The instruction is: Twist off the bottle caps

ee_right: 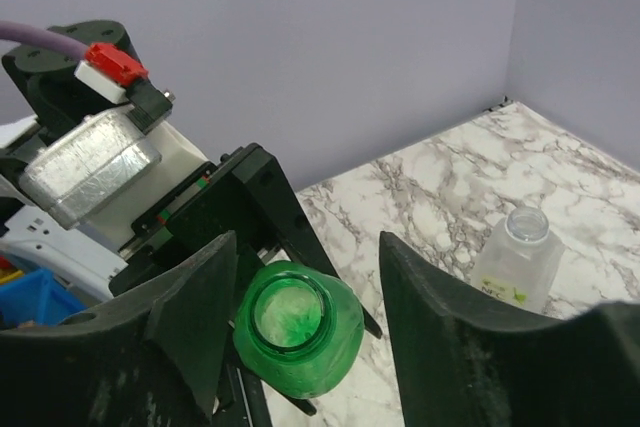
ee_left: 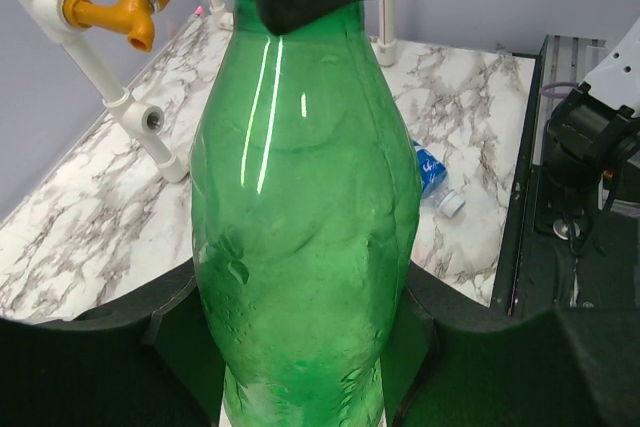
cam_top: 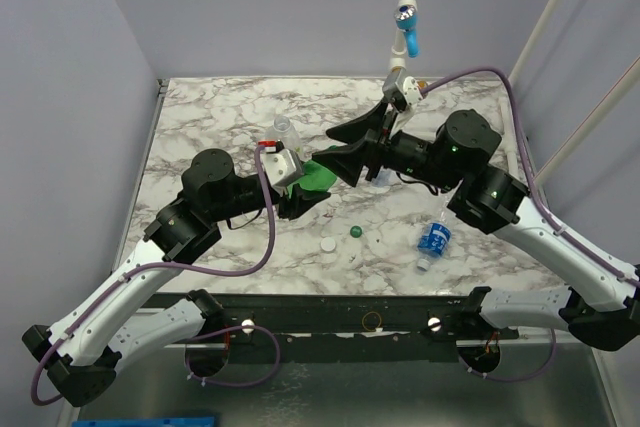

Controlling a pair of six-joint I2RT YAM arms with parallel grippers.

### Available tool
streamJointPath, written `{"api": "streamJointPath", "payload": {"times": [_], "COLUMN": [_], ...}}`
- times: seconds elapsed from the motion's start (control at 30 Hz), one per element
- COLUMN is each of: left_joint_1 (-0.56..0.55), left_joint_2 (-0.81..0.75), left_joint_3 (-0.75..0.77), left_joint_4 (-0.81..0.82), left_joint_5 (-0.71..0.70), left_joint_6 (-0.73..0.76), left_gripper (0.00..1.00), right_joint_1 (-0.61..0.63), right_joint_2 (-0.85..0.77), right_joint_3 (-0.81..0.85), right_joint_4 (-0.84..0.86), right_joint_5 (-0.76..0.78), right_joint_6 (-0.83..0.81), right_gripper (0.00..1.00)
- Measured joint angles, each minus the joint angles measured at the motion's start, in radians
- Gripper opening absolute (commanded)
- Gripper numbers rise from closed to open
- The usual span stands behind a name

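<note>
My left gripper (cam_top: 300,187) is shut on the green bottle (cam_top: 318,175) and holds it by its body in the middle of the table; in the left wrist view (ee_left: 300,317) the bottle (ee_left: 300,207) fills the gap between its jaws. The bottle's green cap is still on its mouth. My right gripper (cam_top: 322,147) is open and empty, with one finger on each side of the mouth in the right wrist view (ee_right: 305,247). A green cap (cam_top: 355,232) and a white cap (cam_top: 328,245) lie loose on the marble in front.
A tall clear bottle (cam_top: 285,132) (ee_right: 520,257) stands uncapped behind the green one. A small blue-labelled bottle (cam_top: 433,240) (ee_left: 432,172) lies at the right front with its white cap (ee_left: 450,204) on. White pipes carry a blue valve (cam_top: 407,22) and an orange valve (ee_left: 120,12).
</note>
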Motion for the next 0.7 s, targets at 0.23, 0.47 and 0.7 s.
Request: {"api": "streamJointPath", "payload": {"times": [0.23, 0.47, 0.7], "left_joint_1": [0.0, 0.003, 0.007], "left_joint_2": [-0.002, -0.003, 0.002], "left_joint_3": [0.0, -0.01, 0.024], "left_joint_4": [0.006, 0.006, -0.089], "left_joint_5": [-0.008, -0.024, -0.203], "left_joint_6": [-0.009, -0.024, -0.009], "left_gripper": [0.0, 0.99, 0.99], "right_joint_1": [0.0, 0.003, 0.003], "right_joint_2": [-0.003, 0.003, 0.055], "right_joint_3": [-0.051, -0.051, -0.036], "right_joint_4": [0.006, 0.005, -0.047], "right_joint_5": [-0.015, -0.014, 0.113], "right_joint_6": [0.02, 0.008, -0.09], "right_gripper": [0.33, 0.06, 0.02]}}
